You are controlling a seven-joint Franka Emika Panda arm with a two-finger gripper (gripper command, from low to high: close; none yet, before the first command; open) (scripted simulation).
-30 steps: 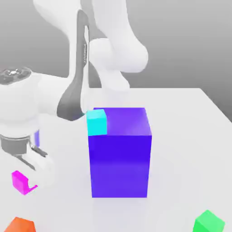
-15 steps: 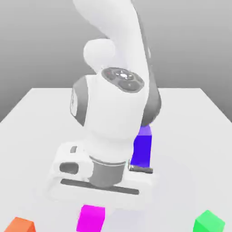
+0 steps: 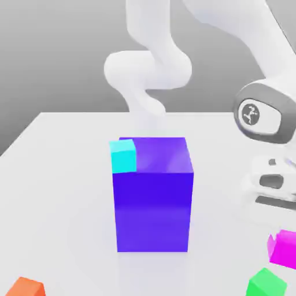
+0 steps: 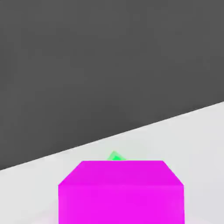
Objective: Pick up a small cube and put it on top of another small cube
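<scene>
Tool (image 3: 282, 231) swung right (gripping magenta cube (image 3: 284, 247))

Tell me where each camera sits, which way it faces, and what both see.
Exterior view: off the arm, looking down across the white table at the big purple block; arm and hand at its right, carrying the magenta cube.
Hand view: on the hand, looking past the held magenta cube toward the table.
Shared: magenta cube and green cube.

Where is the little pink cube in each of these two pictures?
Exterior view: the pink cube is at the right edge, under the hand, just above the green cube.
Hand view: it is large and close, low and centred.
Shared landmark: the green cube.
</scene>
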